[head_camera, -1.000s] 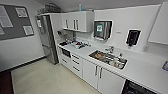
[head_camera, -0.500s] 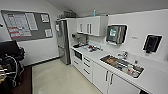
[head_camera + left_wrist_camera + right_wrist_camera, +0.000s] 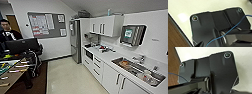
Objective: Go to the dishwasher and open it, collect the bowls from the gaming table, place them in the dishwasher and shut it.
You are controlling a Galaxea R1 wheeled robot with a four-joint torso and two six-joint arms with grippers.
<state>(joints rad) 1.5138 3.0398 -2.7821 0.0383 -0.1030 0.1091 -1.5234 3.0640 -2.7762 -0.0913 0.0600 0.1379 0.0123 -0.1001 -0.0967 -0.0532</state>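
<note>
A kitchenette is seen in the head view. A white counter (image 3: 110, 58) runs along the right wall, with a steel sink (image 3: 138, 70) set into it and white drawers (image 3: 96, 66) below. A dark panel (image 3: 89, 54) is set under the counter near the tall steel fridge (image 3: 75, 41); whether it is the dishwasher cannot be told. A person (image 3: 8, 33) is standing at the far left behind a monitor (image 3: 21, 45).

Both arms are held low over the pale floor (image 3: 205, 6), as seen in the wrist views. Whether either pincer is released or clenched cannot be told. The papers on the noticeboard (image 3: 46, 24) and the label on the wall dispenser (image 3: 132, 34) cannot be read.
</note>
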